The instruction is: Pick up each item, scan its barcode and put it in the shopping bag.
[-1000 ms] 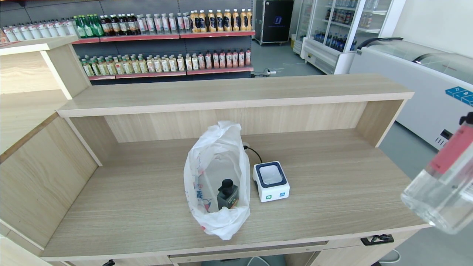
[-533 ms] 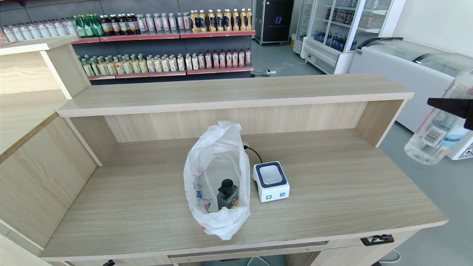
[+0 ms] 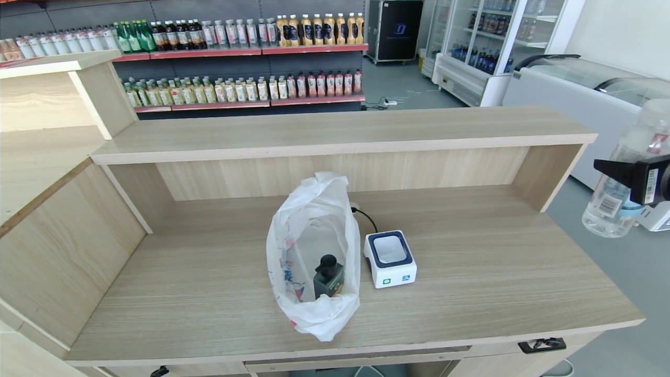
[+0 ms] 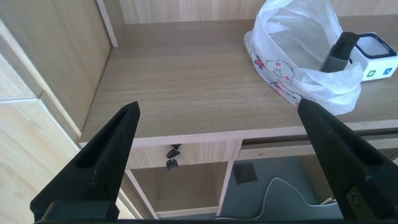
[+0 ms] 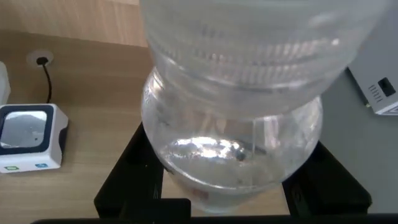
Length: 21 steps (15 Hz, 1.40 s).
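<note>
A clear plastic bottle (image 3: 607, 207) with a white barcode label hangs in the air off the counter's right end, and my right gripper (image 3: 625, 175) is shut on it. In the right wrist view the bottle's (image 5: 236, 112) rounded end sits between the black fingers (image 5: 134, 180). The white shopping bag (image 3: 314, 251) stands open mid-counter with a dark black-capped item (image 3: 328, 275) inside. The white barcode scanner (image 3: 390, 258) sits just right of the bag. My left gripper (image 4: 217, 162) is open and holds nothing, well above counter height in front of the counter's left front edge.
A raised wooden shelf (image 3: 340, 131) runs along the back of the counter, with side walls at both ends. The scanner's black cable (image 3: 366, 217) leads to the back wall. A drawer handle (image 3: 542, 345) sits under the right front edge. Freezers (image 3: 576, 89) stand to the right.
The right gripper has carried the bottle from the lower right corner, close to the camera, up and farther off beside the counter's right end. The head camera has shifted slightly.
</note>
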{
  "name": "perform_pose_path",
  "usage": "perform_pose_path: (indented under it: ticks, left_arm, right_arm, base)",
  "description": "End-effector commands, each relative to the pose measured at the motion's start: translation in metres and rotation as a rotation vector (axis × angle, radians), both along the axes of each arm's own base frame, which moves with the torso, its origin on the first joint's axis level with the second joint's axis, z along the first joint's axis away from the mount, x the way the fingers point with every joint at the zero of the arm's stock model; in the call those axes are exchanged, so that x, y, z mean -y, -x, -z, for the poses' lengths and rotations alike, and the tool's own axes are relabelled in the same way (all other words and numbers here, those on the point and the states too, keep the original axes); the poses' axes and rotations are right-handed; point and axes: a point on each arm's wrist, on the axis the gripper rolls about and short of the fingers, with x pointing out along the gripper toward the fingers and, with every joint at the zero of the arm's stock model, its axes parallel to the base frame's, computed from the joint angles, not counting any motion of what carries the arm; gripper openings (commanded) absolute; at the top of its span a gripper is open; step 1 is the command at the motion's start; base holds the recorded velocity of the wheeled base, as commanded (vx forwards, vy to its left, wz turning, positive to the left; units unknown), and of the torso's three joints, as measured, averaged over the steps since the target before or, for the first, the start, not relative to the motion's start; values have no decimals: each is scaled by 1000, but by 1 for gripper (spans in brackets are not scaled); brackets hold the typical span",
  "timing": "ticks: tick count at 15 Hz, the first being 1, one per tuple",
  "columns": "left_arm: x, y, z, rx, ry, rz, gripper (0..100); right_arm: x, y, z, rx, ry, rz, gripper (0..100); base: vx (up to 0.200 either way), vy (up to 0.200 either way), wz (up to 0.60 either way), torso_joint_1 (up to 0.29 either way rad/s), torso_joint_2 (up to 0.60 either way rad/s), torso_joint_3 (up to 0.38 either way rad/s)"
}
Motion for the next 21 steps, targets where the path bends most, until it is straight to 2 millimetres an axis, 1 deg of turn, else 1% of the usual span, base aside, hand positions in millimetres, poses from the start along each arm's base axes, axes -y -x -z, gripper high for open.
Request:
perform_pose_path:
  ticks: [1, 3, 4, 6, 8, 9, 12, 15, 18, 21]
  left_arm:
    - [0, 0, 0, -1, 0, 0, 100]
    - [0, 0, 0, -1, 0, 0, 100]
    - [0, 0, 0, -1, 0, 0, 100]
    - [0, 0, 0, -1, 0, 0, 100]
    - [0, 0, 0, -1, 0, 0, 100]
    - [0, 0, 0, -1, 0, 0, 100]
    - [0, 0, 0, -1, 0, 0, 100]
    - [0, 0, 0, -1, 2, 0, 100]
    - [0, 0, 0, -1, 0, 0, 100]
    - [0, 0, 0, -1, 0, 0, 100]
  right_arm:
    - [-4, -9, 14, -49, 20, -29, 0]
    - [-10, -12, 18, -38, 67, -64, 0]
    - [-14, -12, 24, -23, 81, -95, 0]
    - [-16, -15, 40, 15, 154, -220, 0]
    - [-18, -20, 56, 56, 183, -332, 0]
    - [-18, -23, 58, 73, 199, -354, 0]
    - [-16, -40, 64, 164, 261, -477, 0]
    - [-16, -51, 70, 204, 290, -547, 0]
    - [-12, -56, 79, 206, 328, -621, 0]
    - [-12, -60, 85, 211, 340, -661, 0]
  base:
    - [0, 0, 600, -12, -2, 7]
    - [0, 0, 600, 10, 0, 2]
    - [0, 0, 600, 7, 7, 2]
    - [0, 0, 0, 0, 0, 0]
    - [0, 0, 0, 0, 0, 0]
    - [0, 0, 0, 0, 0, 0]
    - [0, 0, 0, 0, 0, 0]
    - [0, 0, 0, 0, 0, 0]
    - [0, 0, 0, 0, 0, 0]
    - [0, 0, 0, 0, 0, 0]
